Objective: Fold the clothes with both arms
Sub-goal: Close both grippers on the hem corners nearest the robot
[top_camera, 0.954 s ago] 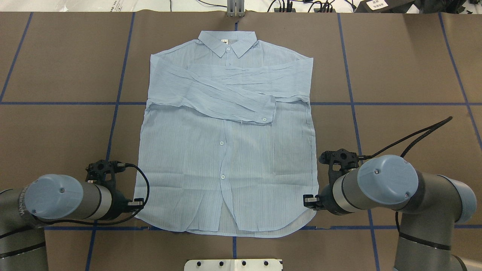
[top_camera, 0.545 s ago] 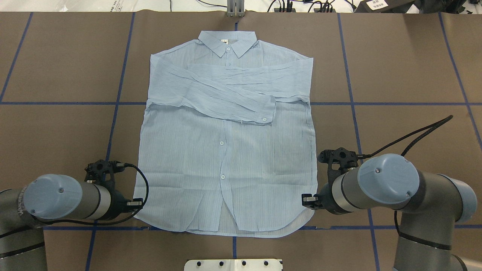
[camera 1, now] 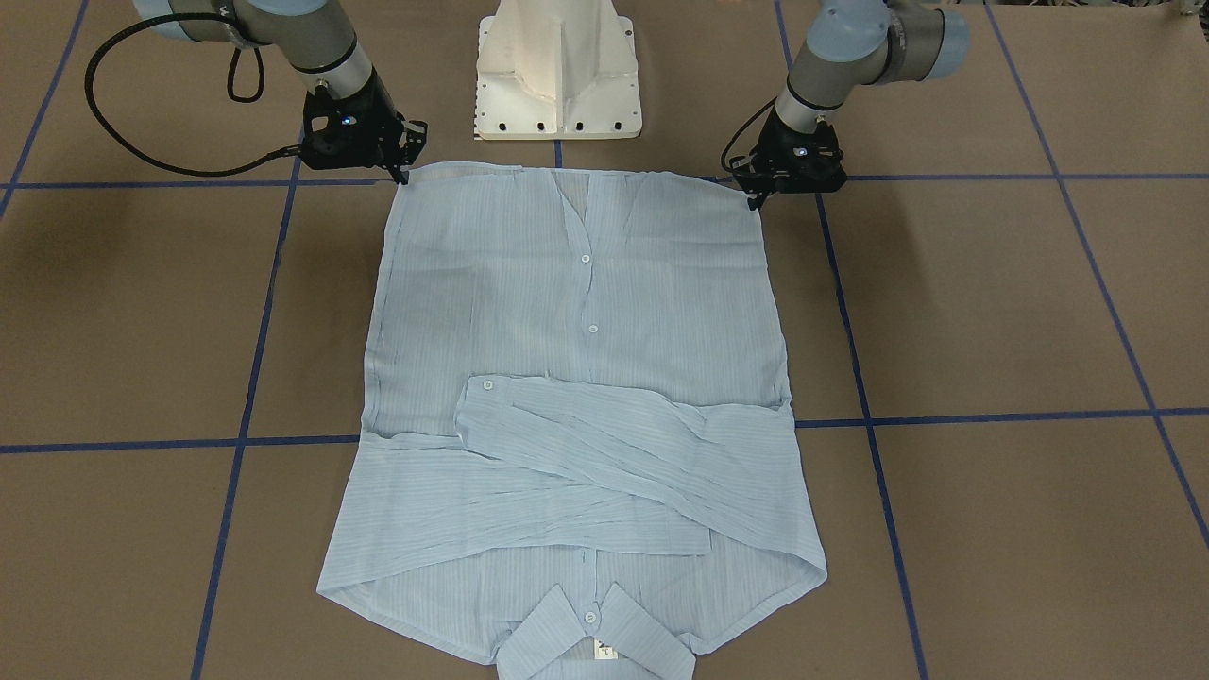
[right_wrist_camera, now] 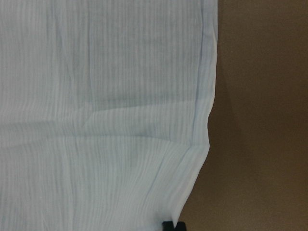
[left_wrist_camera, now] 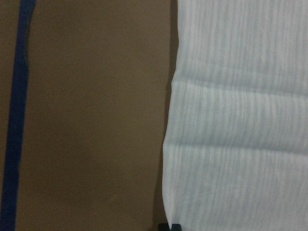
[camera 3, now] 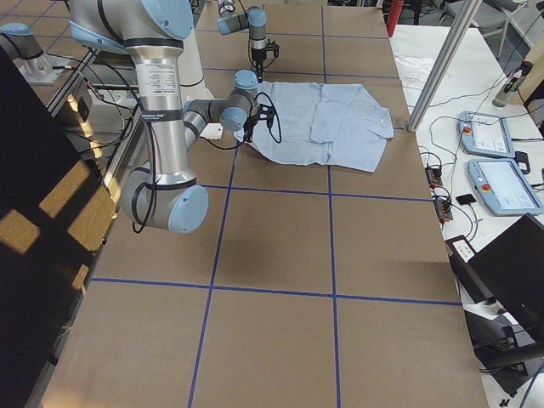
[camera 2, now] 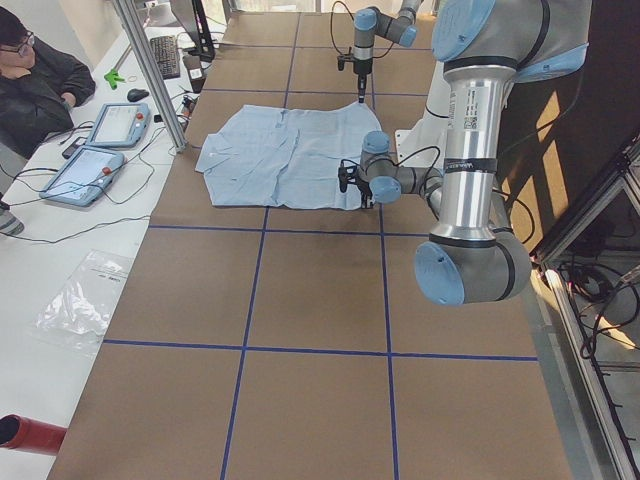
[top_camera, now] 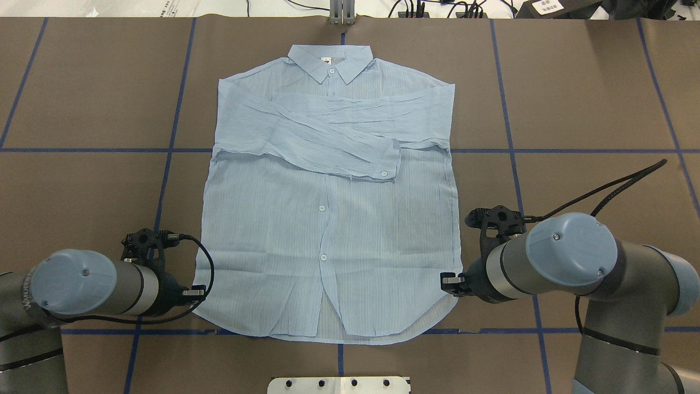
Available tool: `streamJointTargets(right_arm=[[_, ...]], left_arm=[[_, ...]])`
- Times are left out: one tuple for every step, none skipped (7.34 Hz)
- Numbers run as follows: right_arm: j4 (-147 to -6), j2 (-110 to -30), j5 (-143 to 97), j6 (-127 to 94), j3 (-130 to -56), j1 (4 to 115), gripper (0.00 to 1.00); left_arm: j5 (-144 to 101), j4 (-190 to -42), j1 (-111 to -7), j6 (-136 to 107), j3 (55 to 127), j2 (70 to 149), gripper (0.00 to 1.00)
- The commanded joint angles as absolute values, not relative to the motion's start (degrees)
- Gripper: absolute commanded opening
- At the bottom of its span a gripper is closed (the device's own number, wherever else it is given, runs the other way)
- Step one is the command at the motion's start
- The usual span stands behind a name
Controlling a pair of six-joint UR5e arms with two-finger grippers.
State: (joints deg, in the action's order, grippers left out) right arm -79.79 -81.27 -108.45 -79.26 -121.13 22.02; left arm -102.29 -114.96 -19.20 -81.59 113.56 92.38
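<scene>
The light blue striped shirt [top_camera: 328, 219] lies flat and face up on the brown table. Its collar [top_camera: 331, 61] points away from me and both sleeves are folded across the chest. It also shows in the front view [camera 1: 576, 302]. My left gripper [top_camera: 196, 295] is at the hem's left corner, also seen in the front view [camera 1: 756, 195]. It looks shut on the shirt edge. My right gripper [top_camera: 445, 284] is at the hem's right corner, also seen in the front view [camera 1: 406, 175]. It looks shut on that edge too. Both wrist views show cloth [left_wrist_camera: 240, 120] [right_wrist_camera: 106, 96] drawn toward a black fingertip.
The white pedestal base [camera 1: 557, 76] stands just behind the hem. Blue tape lines [top_camera: 82, 149] cross the brown table. An operator [camera 2: 35, 80] sits past the far edge with teach pendants [camera 2: 100, 140] and an aluminium post [camera 2: 150, 70].
My right arm has shifted slightly toward the collar and my left arm has barely moved. The hem corners have followed a little. The rest of the shirt has not moved.
</scene>
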Motion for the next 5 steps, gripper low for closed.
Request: streamJointTargets(right_arm=[[-79.72, -81.21, -111.87, -78.84, -121.03, 25.39, 0.0], [-79.72, -81.21, -112.32, -78.58, -120.94, 26.18, 0.0], [-79.63, -81.12, -112.41, -78.57, -120.85, 26.37, 0.0], [-79.54, -81.12, -112.67, -78.57, -120.94, 26.54, 0.0], [-79.45, -81.04, -112.85, -78.57, -120.94, 26.63, 0.0]], left_arm=[[-102.3, -114.96, -20.3, -78.67, 113.9, 92.63, 0.0], [-102.48, -114.96, -21.09, -76.92, 114.08, 92.81, 0.0], [-103.0, -115.05, -22.22, -75.77, 114.26, 92.81, 0.0], [-103.09, -115.05, -23.37, -74.28, 114.78, 93.42, 0.0], [-103.18, -114.96, -24.25, -73.31, 115.92, 93.51, 0.0]])
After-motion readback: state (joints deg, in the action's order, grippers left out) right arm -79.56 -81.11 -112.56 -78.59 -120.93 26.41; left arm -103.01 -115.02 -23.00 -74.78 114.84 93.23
